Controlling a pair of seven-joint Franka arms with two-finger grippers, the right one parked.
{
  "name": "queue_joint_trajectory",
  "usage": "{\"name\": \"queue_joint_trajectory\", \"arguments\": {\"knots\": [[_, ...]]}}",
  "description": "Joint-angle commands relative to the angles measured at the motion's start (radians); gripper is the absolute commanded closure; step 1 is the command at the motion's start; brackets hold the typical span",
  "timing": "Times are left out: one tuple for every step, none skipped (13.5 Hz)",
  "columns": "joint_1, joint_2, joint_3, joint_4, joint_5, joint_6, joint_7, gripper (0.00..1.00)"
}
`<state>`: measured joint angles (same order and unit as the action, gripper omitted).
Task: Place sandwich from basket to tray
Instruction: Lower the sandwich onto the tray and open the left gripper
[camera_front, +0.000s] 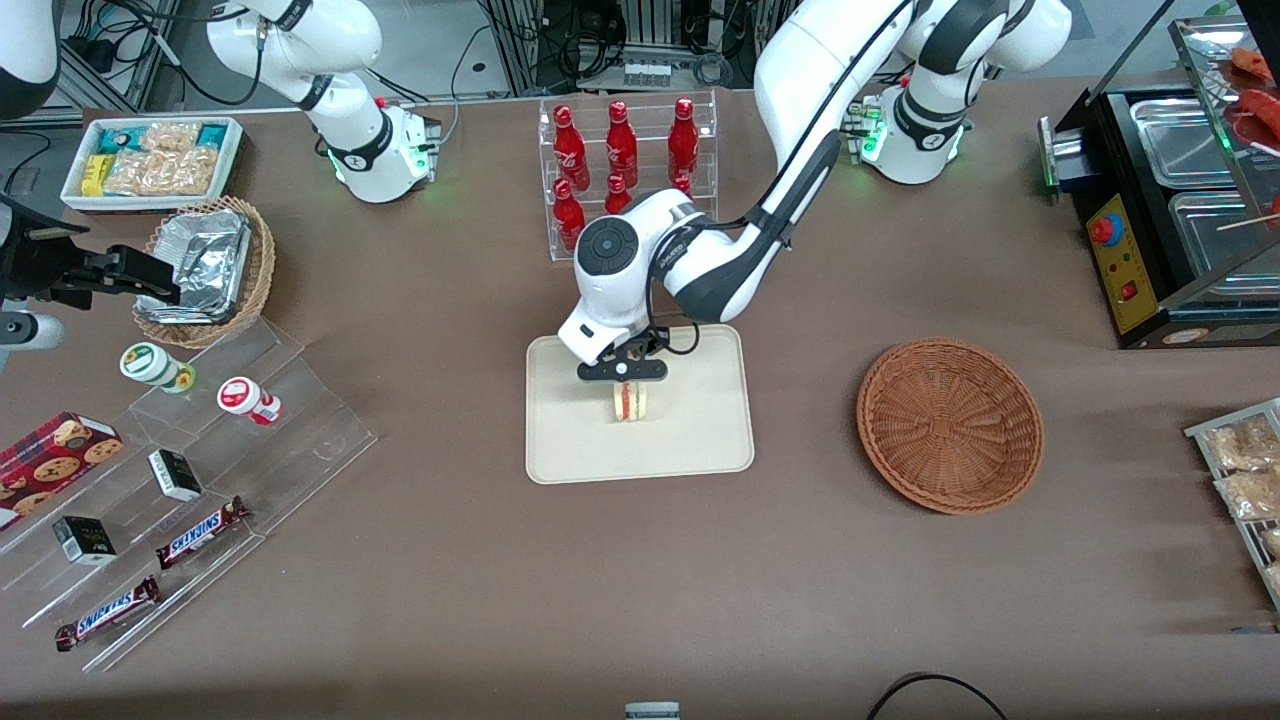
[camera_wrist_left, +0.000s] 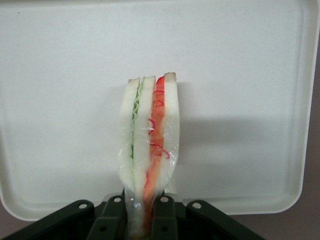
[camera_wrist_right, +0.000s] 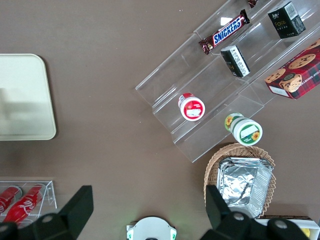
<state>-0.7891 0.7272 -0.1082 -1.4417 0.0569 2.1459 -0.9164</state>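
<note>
I am seeing 1 gripper (camera_front: 629, 384) clamping 1 sandwich (camera_front: 630, 402) (cut side showing) over 1 tray (camera_front: 700, 440); 1 basket (camera_front: 949, 425) sitting nearby, empty.

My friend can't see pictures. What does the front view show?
The gripper holds the sandwich over the cream tray, with the basket beside it, toward the working arm's end of the table. Red bottles stand in a clear rack.
</note>
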Motion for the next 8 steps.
{"name": "queue_joint_trajectory", "arguments": {"knots": [[-0.024,0.043,0.019,0.041,0.029,0.011,-0.024,1.00],[-0.024,0.046,0.019,0.041,0.056,0.012,-0.025,1.00],[-0.024,0.050,0.019,0.041,0.058,0.012,-0.024,1.00],[-0.024,0.054,0.019,0.041,0.060,0.012,-0.024,1.00],[-0.024,0.057,0.019,0.041,0.060,0.014,-0.024,1.00],[-0.024,0.058,0.019,0.040,0.060,0.028,-0.024,1.00],[-0.024,0.063,0.019,0.040,0.061,0.035,-0.024,0.83],[-0.024,0.064,0.019,0.040,0.063,0.037,-0.024,0.21]]}}
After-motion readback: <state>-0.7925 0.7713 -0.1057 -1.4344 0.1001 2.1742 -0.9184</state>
